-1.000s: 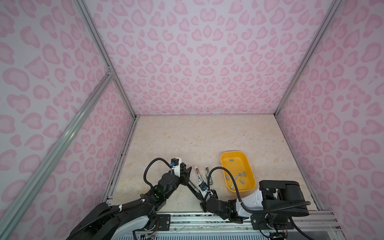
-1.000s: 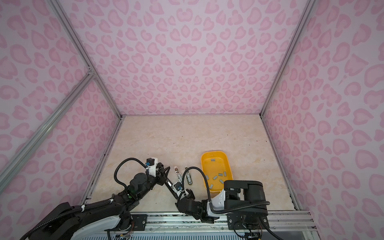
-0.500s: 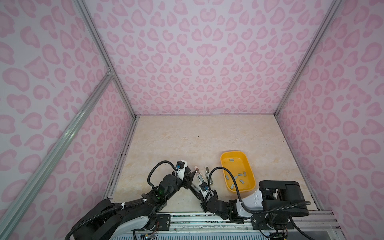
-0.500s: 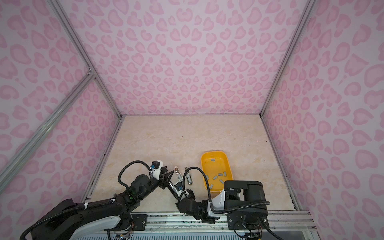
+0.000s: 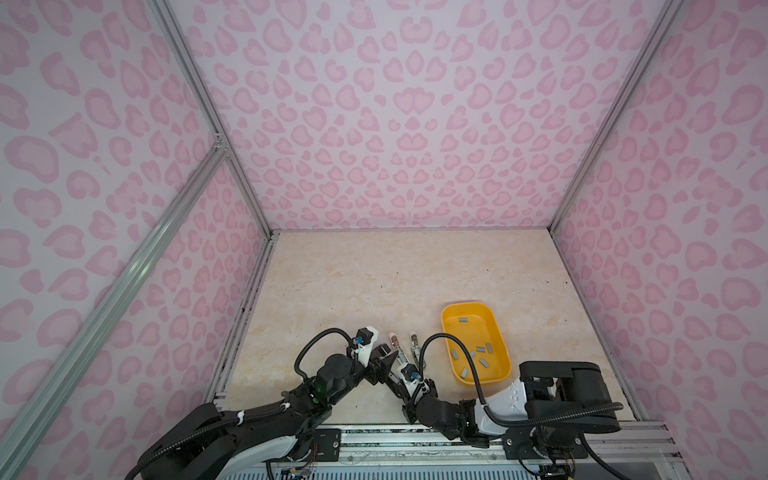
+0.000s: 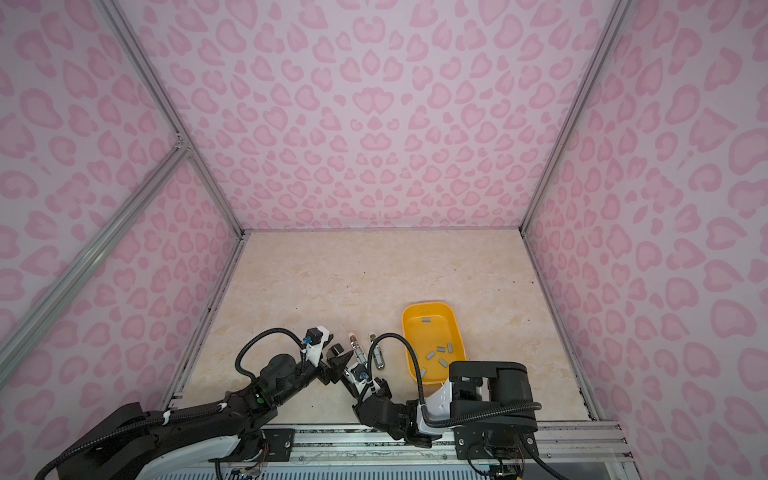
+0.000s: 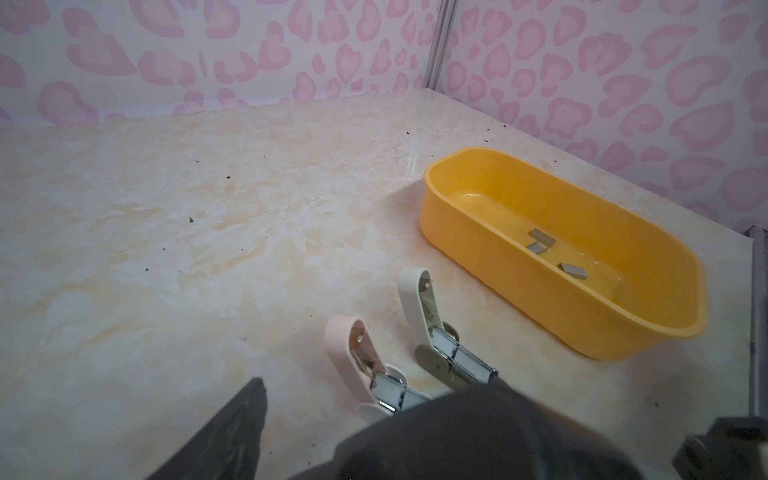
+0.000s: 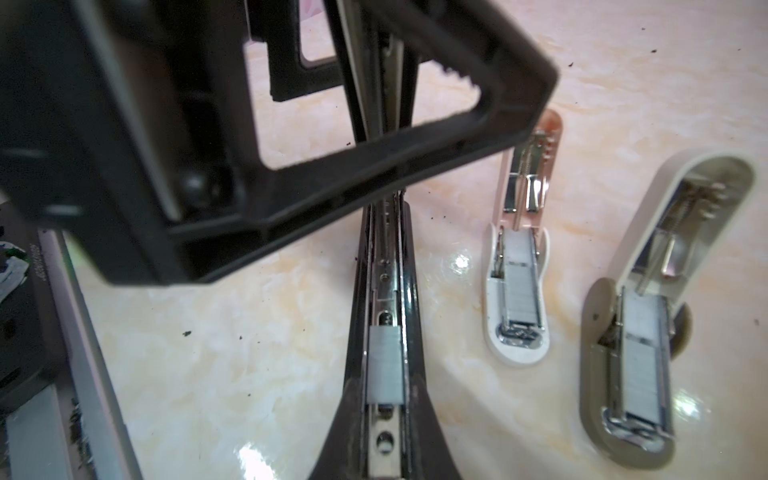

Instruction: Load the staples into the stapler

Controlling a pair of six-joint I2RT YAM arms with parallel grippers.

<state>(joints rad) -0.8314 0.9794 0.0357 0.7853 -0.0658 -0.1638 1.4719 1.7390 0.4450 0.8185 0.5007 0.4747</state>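
Comparing with one second earlier, the left gripper (image 5: pixel 383 360) now sits slightly nearer and its jaws are spread wider, holding nothing. The right arm, the small staplers and the tray have not moved. In the right wrist view the left gripper hangs over the far part of the black stapler (image 8: pixel 386 270); whether they touch cannot be determined. The black stapler is open above the near middle of the tabletop (image 5: pixel 353 282), with one staple strip (image 8: pixel 384 365) seated in its channel. The right gripper (image 8: pixel 384 457) has its jaws pressed together on the stapler's near end. Just right of the grippers, the pink stapler (image 5: pixel 394 341) and the beige stapler (image 5: pixel 414 343) lie open on the tabletop, side by side but apart. Their lids are swung toward the far side, and each channel shows a grey strip in the right wrist view. Farthest right stands the yellow tray (image 5: pixel 446 328), near the beige stapler but not touching it. The loose staples (image 5: pixel 481 350) lie flat on its floor: one alone near the far end, the others scattered across the near half.
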